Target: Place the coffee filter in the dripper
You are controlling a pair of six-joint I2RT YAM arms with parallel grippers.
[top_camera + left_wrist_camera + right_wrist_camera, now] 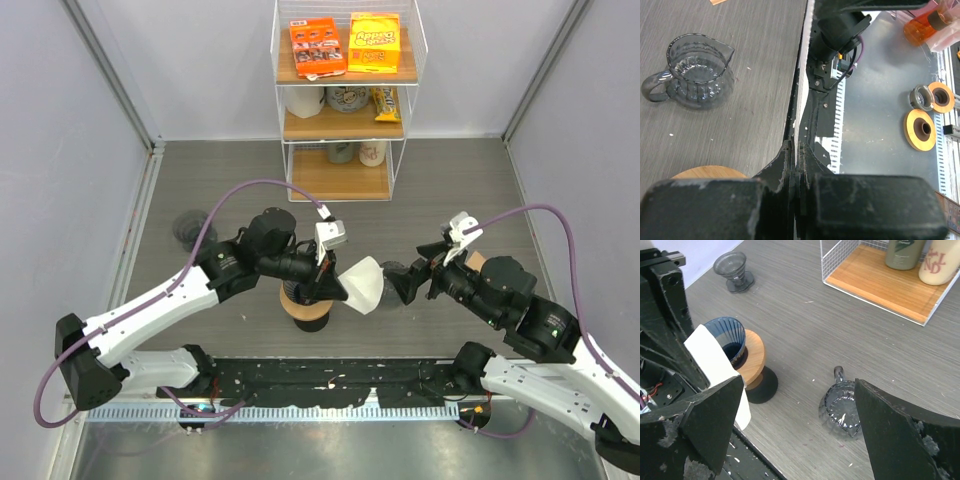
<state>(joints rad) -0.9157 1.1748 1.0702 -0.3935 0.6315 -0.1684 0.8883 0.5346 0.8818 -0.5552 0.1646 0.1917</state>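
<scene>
1. Left gripper (338, 288): jaws were shut on one edge of the coffee filter (366, 285), which was pinched flat and seen edge-on from the left wrist
2. Coffee filter: held in the air just beside the dripper (729, 336), to its right in the top view, between the two grippers; not yet inside the cone
3. Dripper: seated upright on a wooden stand (756, 357) with a dark foot, on the surface (840, 330)
4. Right gripper (799, 390): jaws were spread wide with nothing held, near the filter's free edge; a glass pitcher (842, 410) was noted just below them
5. Risk, as judged: the filter could be dropped flat across the rim, or beside the stand, if it were released before its mouth was opened and centred over the cone
6. Risk, as judged: the stand could be tipped by the left gripper, which was close above it; the pitcher could be struck if the right gripper were lowered; the paper could be creased or torn if pulled from both sides
</scene>
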